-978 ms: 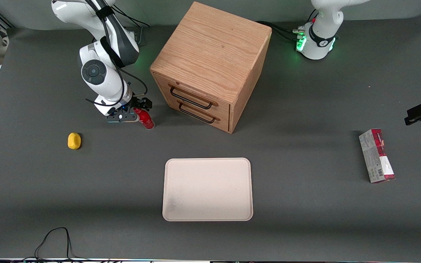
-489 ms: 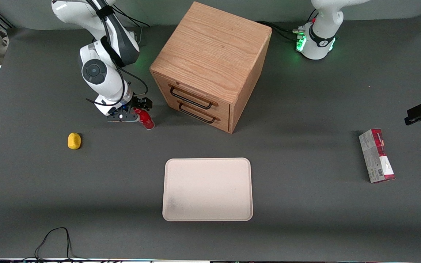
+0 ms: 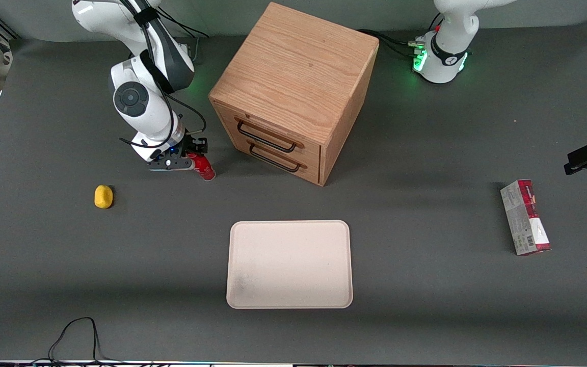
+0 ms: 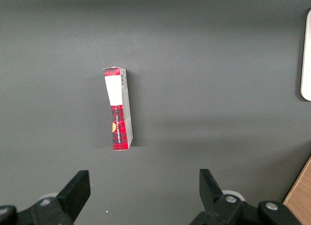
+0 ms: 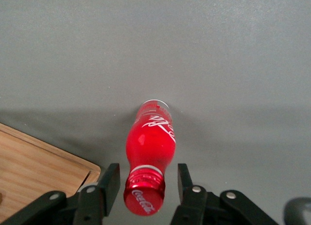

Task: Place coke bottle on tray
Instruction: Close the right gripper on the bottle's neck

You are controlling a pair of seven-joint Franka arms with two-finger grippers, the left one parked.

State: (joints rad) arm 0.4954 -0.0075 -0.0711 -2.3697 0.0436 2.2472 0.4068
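Note:
The coke bottle (image 3: 205, 167) is small and all red and stands on the grey table in front of the wooden cabinet, toward the working arm's end. In the right wrist view the bottle (image 5: 150, 137) leans, with its red cap between my fingers. My gripper (image 3: 192, 154) (image 5: 147, 179) is open and straddles the bottle's neck, with a gap on each side of the cap. The cream-white tray (image 3: 289, 264) lies flat and bare, nearer the front camera than the bottle and cabinet.
The wooden two-drawer cabinet (image 3: 293, 92) stands close beside the bottle; its edge shows in the right wrist view (image 5: 39, 166). A yellow lump (image 3: 103, 196) lies nearer the camera than my gripper. A red-and-grey carton (image 3: 525, 216) (image 4: 119, 111) lies toward the parked arm's end.
My gripper has started closing around the bottle's neck. The bottle has stayed where it was on the table.

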